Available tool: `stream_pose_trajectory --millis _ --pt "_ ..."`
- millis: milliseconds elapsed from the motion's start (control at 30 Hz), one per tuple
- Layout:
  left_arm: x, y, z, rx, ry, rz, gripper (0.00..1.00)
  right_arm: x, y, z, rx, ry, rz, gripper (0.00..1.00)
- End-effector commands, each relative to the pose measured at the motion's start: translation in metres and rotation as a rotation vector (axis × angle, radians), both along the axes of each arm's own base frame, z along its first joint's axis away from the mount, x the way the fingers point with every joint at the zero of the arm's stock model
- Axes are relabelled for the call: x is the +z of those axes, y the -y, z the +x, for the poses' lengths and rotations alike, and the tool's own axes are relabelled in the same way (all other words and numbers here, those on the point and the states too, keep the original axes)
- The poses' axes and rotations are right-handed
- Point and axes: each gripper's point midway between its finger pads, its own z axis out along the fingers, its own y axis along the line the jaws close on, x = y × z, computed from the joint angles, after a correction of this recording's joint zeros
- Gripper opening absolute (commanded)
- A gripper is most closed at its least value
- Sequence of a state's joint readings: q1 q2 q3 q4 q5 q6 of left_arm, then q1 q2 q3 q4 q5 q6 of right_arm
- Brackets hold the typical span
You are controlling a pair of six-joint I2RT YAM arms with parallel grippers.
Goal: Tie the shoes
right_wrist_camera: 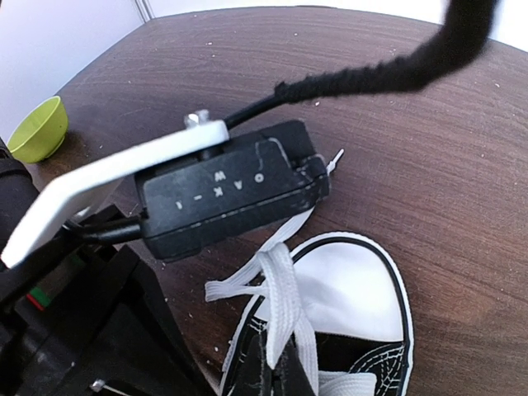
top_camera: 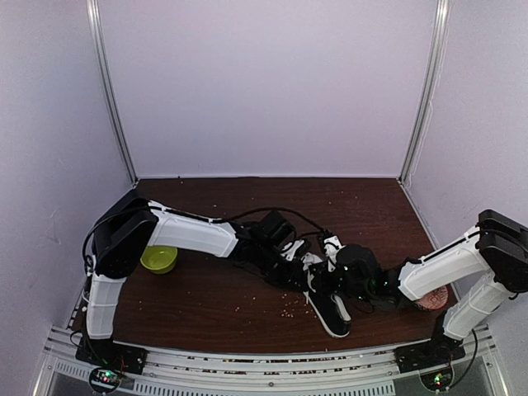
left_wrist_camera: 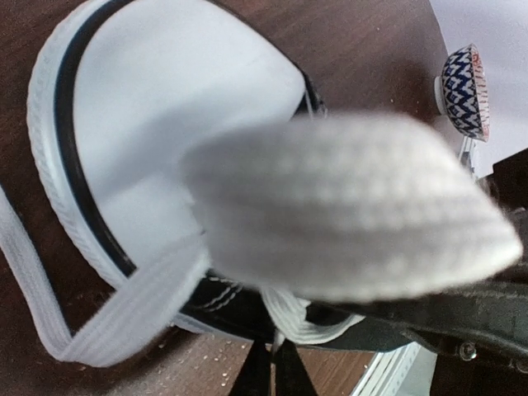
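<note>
**While both arms crowd the sneaker [top_camera: 328,309], a lace is drawn up from it**

Where the overhead camera looks down, the black, white-soled sneaker lies on the dark wooden table [top_camera: 206,309], near the middle of its front edge and between the two wrists. The left gripper [top_camera: 290,262] sits just beside the shoe's left side. The right gripper [top_camera: 340,276] is close against its right. From this height neither jaw gap shows. A green bowl [top_camera: 158,258] rests by the left arm and a patterned cup [top_camera: 432,302] near the right arm's base, both well apart from the shoe.

From the left wrist, the white toe cap [left_wrist_camera: 181,99] fills the upper left. A blurred strip of lace [left_wrist_camera: 346,206] crosses right in front of the lens. Dark fingertips [left_wrist_camera: 256,378] come together at the bottom edge with lace just above them. Whether they pinch it, I cannot tell.

From the right wrist, the toe cap sits at lower right. A flat lace rises from the right gripper at the bottom edge, where it is clamped between the jaws. It runs up to the underside of the left arm's black camera box [right_wrist_camera: 231,194]. A black cable [right_wrist_camera: 388,70] arcs across the top.
</note>
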State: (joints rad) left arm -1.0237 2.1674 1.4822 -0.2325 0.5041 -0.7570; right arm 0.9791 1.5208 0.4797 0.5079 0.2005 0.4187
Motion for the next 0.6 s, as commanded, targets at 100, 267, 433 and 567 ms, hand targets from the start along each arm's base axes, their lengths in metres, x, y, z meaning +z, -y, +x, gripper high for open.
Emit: stream_pose_trajectory --millis 100,267,433,567 --pt "0.004 0.001 -0.007 0.002 0.003 -0.020 0.00 0.000 0.003 0.003 -0.017 0.004 0.013 0.00" --pt "0.023 -0.012 -0.007 0.032 0.039 -0.029 0.00 0.008 0.004 0.003 -0.012 0.004 0.018 0.00" --pt "0.028 -0.028 -0.018 0.041 0.019 -0.039 0.00 0.013 0.004 -0.002 0.009 -0.011 0.001 0.10" --pt "0.024 -0.042 -0.028 0.041 -0.006 -0.027 0.00 0.011 0.009 -0.013 0.050 -0.043 -0.020 0.26"
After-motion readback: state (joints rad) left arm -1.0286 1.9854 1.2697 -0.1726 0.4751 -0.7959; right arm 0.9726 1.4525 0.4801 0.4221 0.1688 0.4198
